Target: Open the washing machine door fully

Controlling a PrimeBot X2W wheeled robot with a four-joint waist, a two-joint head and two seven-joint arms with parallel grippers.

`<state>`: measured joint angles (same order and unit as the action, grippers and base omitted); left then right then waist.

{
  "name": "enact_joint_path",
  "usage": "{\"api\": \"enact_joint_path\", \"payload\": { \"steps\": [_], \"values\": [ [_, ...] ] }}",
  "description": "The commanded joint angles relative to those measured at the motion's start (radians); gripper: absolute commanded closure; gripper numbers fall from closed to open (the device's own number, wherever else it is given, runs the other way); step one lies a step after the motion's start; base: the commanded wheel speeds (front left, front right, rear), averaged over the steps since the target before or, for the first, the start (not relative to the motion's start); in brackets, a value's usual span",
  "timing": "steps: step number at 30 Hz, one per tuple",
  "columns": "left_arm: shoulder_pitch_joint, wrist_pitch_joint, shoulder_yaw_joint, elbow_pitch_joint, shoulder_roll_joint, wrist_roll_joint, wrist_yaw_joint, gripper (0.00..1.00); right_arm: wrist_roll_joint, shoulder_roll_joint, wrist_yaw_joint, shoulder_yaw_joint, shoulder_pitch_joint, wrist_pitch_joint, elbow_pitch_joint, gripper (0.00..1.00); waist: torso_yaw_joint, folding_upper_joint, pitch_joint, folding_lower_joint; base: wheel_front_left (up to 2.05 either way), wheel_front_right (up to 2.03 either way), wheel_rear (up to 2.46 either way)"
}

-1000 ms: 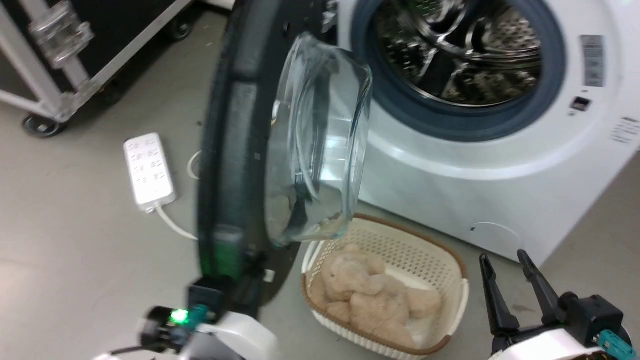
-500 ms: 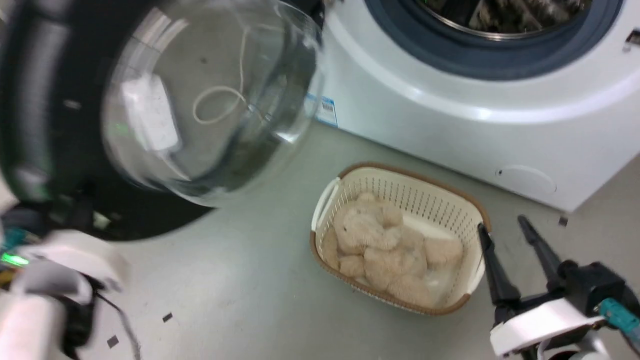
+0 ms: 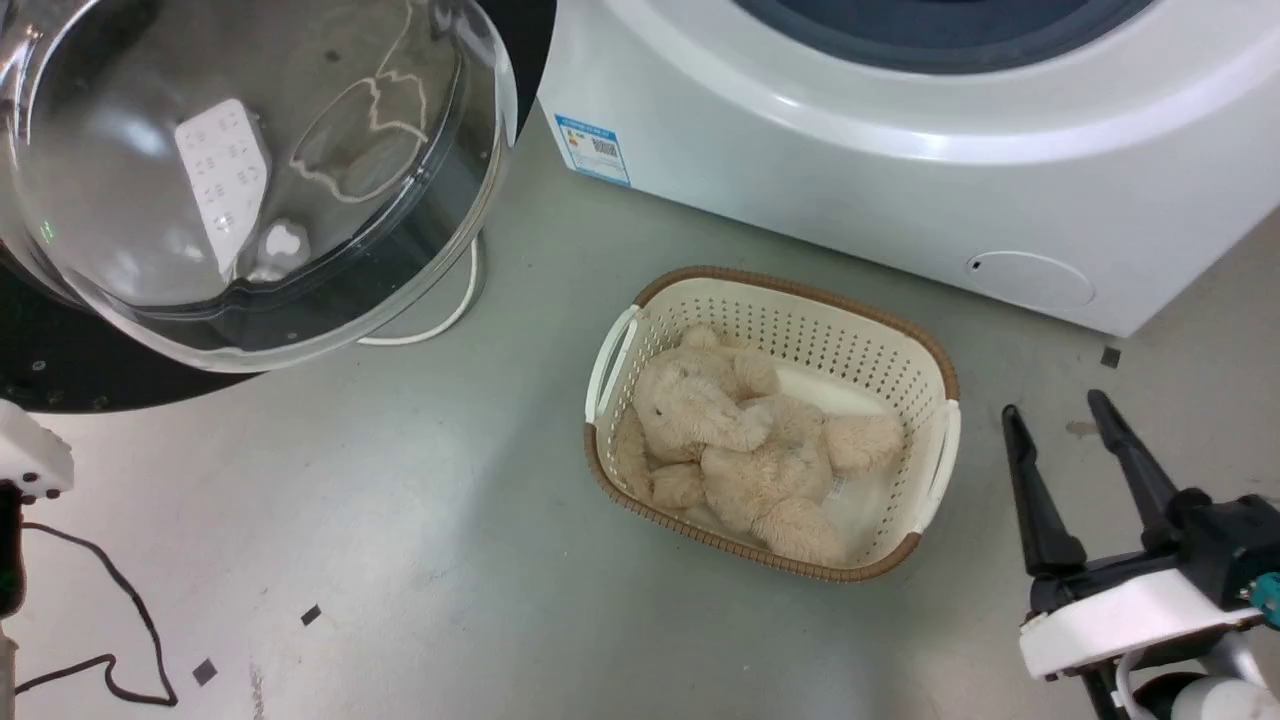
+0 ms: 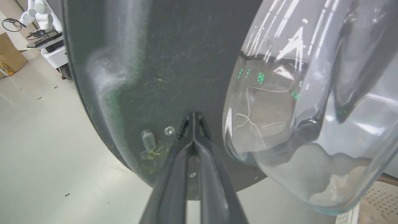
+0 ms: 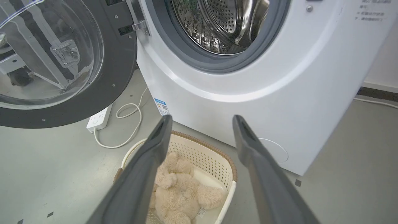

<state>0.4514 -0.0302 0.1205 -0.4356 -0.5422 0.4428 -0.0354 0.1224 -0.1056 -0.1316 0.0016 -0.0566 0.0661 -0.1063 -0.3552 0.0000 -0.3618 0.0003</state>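
The washing machine door (image 3: pixel 250 180) is hanging swung out to the left of the white washing machine (image 3: pixel 850 170). Its black ring and bulging glass bowl are facing the robot, well apart from the grey-rimmed opening. That opening is showing the perforated steel drum (image 5: pixel 217 25).

On the floor (image 3: pixel 400 520), just in front of the machine, a cream basket (image 3: pixel 790 283) with a brown woven rim is sitting. A beige plush toy (image 3: pixel 730 450) is lying inside it, covering most of the bottom. A white power strip (image 5: pixel 99 118) with its looping cable is lying on the floor under the open door, to the left of the basket.

The left end effector (image 4: pixel 193 116) is pointing at the door's black inner ring, just beside the glass bowl, with its two fingers pressed together and gripping nothing. Whether the tips are touching the ring I cannot tell. The right end effector (image 3: pixel 1052 403) is hovering over the floor at the near right, just right of the basket, with its fingers spread wide and carrying nothing.
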Motion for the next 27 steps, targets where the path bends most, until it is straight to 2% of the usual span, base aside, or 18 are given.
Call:
{"api": "enact_joint_path", "payload": {
  "steps": [1,5,9,14,18,23,27],
  "values": [
    [0.011,-0.024,0.008,-0.019,-0.003,0.008,0.006,1.0,-0.004,-0.007,0.001,-0.01,-0.017,0.018,-0.002,0.0,0.004,0.0,0.012,-0.0003,0.0,0.0,0.0],
    [0.001,-0.076,-0.014,-0.032,0.0,-0.008,0.025,1.0,-0.005,-0.001,0.001,-0.051,-0.021,0.051,0.006,0.0,0.006,0.0,0.049,-0.0003,0.0,0.0,0.0],
    [-0.027,-0.11,-0.057,0.025,0.025,-0.033,0.035,1.0,-0.011,0.006,0.001,-0.093,-0.022,0.078,0.018,0.0,0.013,0.0,0.105,-0.0003,0.0,0.0,0.0],
    [-0.101,-0.11,-0.111,0.183,0.087,-0.046,0.023,1.0,-0.031,0.024,0.001,-0.141,-0.02,0.113,0.027,0.0,0.051,0.0,0.188,-0.0003,0.0,0.0,0.0],
    [-0.174,-0.104,-0.141,0.321,0.157,-0.002,0.032,1.0,-0.103,0.031,0.001,-0.163,0.0,0.136,0.03,0.0,0.095,0.0,0.244,-0.0003,0.0,0.0,0.0],
    [-0.276,-0.101,-0.204,0.445,0.19,-0.055,-0.003,1.0,-0.098,0.047,0.001,-0.157,0.038,0.141,0.033,0.0,0.155,0.0,0.297,-0.0003,0.0,0.0,0.0],
    [-0.355,-0.119,-0.232,0.489,0.216,-0.092,-0.044,1.0,-0.09,0.052,0.001,-0.133,0.068,0.136,0.034,0.0,0.212,0.0,0.319,-0.0003,0.0,0.0,0.0]
  ]
}}
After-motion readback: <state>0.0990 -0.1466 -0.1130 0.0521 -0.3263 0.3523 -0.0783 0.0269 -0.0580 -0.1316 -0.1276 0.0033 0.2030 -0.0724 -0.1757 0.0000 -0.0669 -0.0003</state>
